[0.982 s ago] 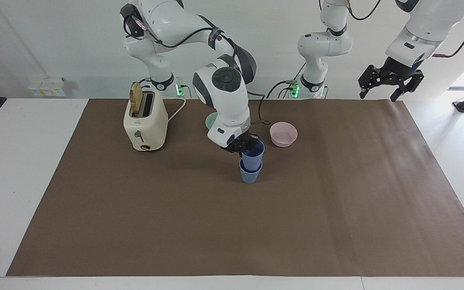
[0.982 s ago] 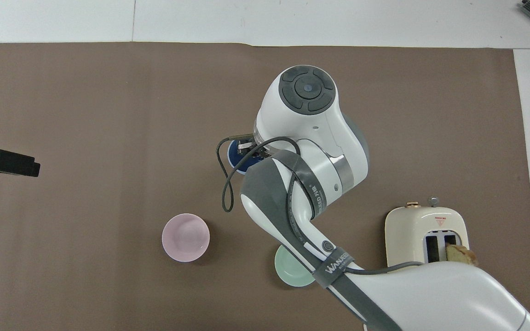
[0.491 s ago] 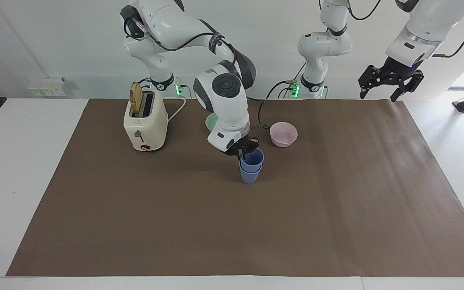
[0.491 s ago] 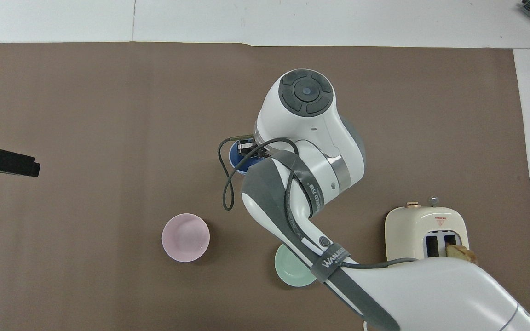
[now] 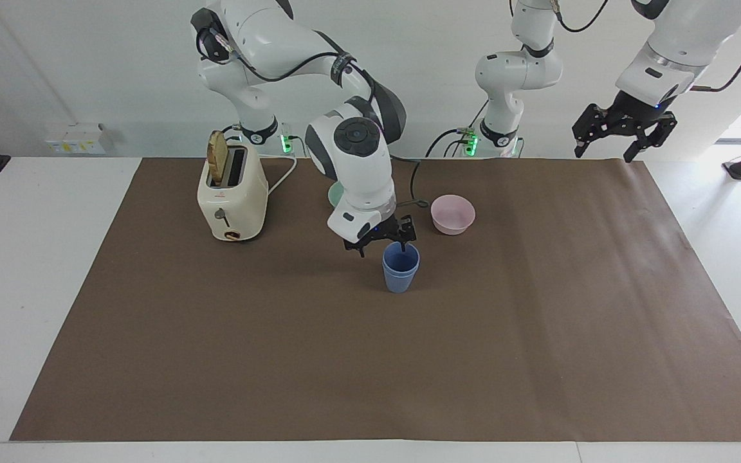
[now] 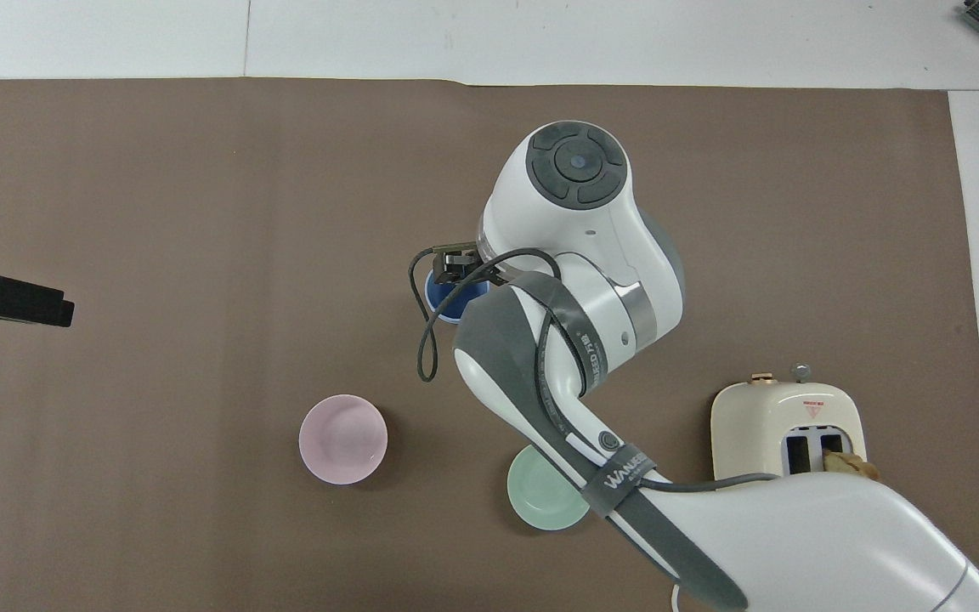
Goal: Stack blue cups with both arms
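Facing view. Item one: blue cups [image 5: 401,268], nested one inside the other, upright on the brown table [image 5: 538,334] near its middle, farther from the robots than the pink bowl [image 5: 453,214] and the green bowl [image 5: 337,193]. Long axis vertical. Item two: right tool [image 5: 380,243], fingers spread, one fingertip dipping at the rim of the upper cup, the other outside it; I see no pinch on the wall. The cups lie directly below the tool, so I judge the coming move to be a straight lift clear along that axis. Item three: left tool [image 5: 608,146], fingers spread, holding nothing, waiting high over the table edge at the left arm's end; the right arm is by far the nearer to the cups. Item four: toaster [image 5: 231,193], with bread in a slot, toward the right arm's end.

Overhead view. The right arm's wrist covers most of the cups [image 6: 445,299]; only a blue crescent shows. The right tool is mostly hidden, its fingers not readable here. The left tool [image 6: 48,306] is cut off at the frame edge. How deep the upper cup sits I cannot tell.
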`<state>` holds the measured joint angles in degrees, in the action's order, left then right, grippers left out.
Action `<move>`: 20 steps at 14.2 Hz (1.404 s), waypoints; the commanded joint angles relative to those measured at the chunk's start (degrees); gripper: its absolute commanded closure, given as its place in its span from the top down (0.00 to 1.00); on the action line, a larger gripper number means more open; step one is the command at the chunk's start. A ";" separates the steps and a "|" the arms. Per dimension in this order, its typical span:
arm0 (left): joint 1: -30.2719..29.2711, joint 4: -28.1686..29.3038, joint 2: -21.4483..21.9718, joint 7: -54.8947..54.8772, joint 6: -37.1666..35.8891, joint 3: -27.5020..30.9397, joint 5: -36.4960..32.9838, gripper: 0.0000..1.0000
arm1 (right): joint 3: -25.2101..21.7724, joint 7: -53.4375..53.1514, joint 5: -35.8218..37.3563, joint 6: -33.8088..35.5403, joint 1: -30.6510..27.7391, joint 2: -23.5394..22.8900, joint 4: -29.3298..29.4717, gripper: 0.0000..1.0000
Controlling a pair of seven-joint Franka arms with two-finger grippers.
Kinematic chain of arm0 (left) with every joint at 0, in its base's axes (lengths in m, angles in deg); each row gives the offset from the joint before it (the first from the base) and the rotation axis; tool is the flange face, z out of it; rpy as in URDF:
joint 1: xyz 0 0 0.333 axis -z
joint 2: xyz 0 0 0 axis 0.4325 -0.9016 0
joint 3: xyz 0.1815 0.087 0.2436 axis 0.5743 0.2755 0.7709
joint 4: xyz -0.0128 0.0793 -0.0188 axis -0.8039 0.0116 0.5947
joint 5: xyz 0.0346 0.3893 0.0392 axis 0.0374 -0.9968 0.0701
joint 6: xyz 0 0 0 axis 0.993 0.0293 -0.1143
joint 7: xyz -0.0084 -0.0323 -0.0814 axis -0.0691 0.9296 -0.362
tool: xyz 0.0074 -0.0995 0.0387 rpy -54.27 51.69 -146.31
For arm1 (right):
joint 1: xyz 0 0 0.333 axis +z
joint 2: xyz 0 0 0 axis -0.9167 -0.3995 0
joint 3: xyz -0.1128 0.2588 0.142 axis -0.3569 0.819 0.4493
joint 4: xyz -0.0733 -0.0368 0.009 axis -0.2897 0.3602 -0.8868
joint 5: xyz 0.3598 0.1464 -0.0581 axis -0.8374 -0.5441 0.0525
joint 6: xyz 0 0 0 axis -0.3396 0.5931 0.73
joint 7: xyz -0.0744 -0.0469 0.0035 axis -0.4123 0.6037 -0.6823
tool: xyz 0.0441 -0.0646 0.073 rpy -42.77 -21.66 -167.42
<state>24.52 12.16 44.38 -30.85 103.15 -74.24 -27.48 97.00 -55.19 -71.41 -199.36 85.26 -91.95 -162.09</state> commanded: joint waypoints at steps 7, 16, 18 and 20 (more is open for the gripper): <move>-0.39 0.20 0.81 0.56 -0.74 -0.14 0.37 1.00 | -2.03 -0.60 3.28 7.25 -6.50 8.16 1.72 1.00; -0.39 0.20 0.90 0.56 -0.74 -0.14 0.37 1.00 | -1.86 11.68 5.23 17.37 -15.80 16.50 2.87 1.00; -0.39 0.20 0.81 0.56 -0.74 -0.14 0.37 1.00 | -2.03 14.07 5.32 18.42 -17.30 18.96 2.61 1.00; -0.39 0.20 0.90 0.56 -0.74 -0.14 0.37 1.00 | -2.99 16.78 6.01 21.32 -18.97 19.50 2.70 1.00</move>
<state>24.52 12.16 44.39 -30.84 103.15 -74.24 -27.48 94.37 -41.52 -66.66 -179.92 67.77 -73.42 -158.74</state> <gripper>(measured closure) 0.000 0.000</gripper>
